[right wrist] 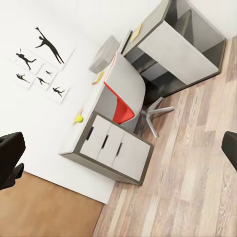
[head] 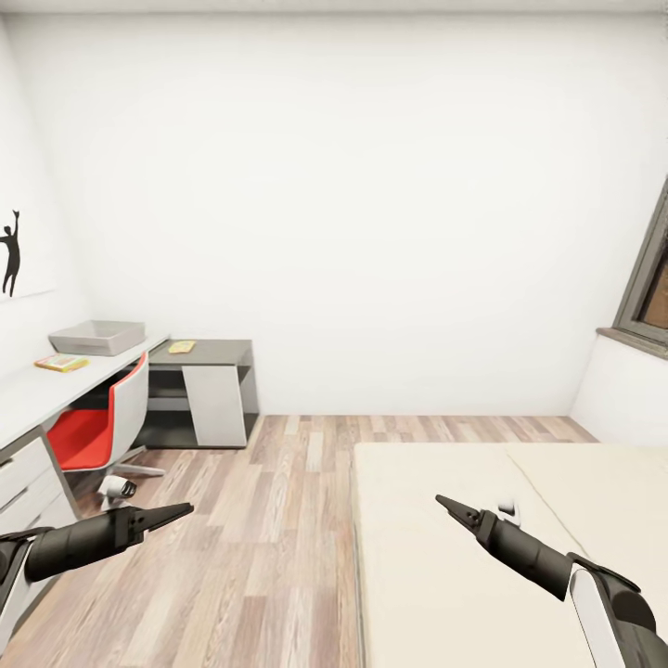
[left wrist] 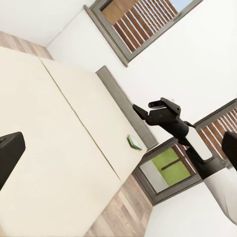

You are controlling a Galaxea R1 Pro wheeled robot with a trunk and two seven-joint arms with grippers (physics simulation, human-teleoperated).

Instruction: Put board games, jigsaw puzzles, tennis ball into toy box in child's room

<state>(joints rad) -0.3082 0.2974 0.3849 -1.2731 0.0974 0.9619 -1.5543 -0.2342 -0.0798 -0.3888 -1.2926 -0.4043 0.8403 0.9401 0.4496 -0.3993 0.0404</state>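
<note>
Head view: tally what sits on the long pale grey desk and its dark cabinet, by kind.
Shallow light grey toy box: 1
Flat colourful toys: 2, a multicoloured one on the desk top and a yellow one on the cabinet
Total: 3

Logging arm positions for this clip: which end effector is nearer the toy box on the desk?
Left. The left end effector hangs over the floor on the desk's side, below the toy box. The right end effector is across the room, over the bed.
</note>
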